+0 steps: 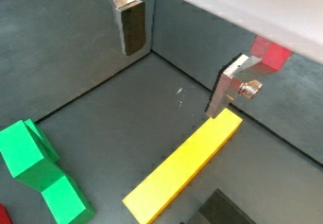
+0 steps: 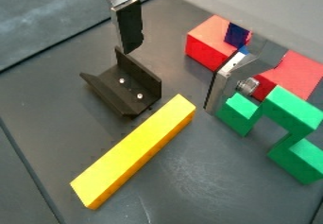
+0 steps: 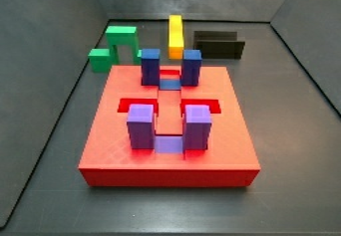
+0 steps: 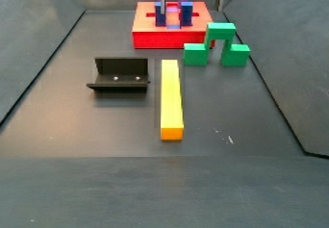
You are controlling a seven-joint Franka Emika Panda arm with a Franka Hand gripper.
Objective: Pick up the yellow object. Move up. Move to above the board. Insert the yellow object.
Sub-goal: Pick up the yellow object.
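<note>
No writing is showing on any piece. The tool (image 2: 177, 60) is hanging above the floor with its fingers (image 1: 128, 29) apart and nothing between them; in a wrist view the fixture (image 2: 124, 88) is lying below them. The yellow bar (image 4: 170, 97) is lying flat on the floor, just beside the fixture (image 4: 118, 75) and apart from the tool. The red board (image 3: 170, 130) is carrying upright blue-purple posts (image 3: 140, 127) around recessed slots; flat blue and purple parts are sitting in the middle slot, and the side slots are empty. The green arch (image 3: 118, 43) is standing near the board. Only the side views are showing the whole board; the tool itself is not clearly appearing there.
</note>
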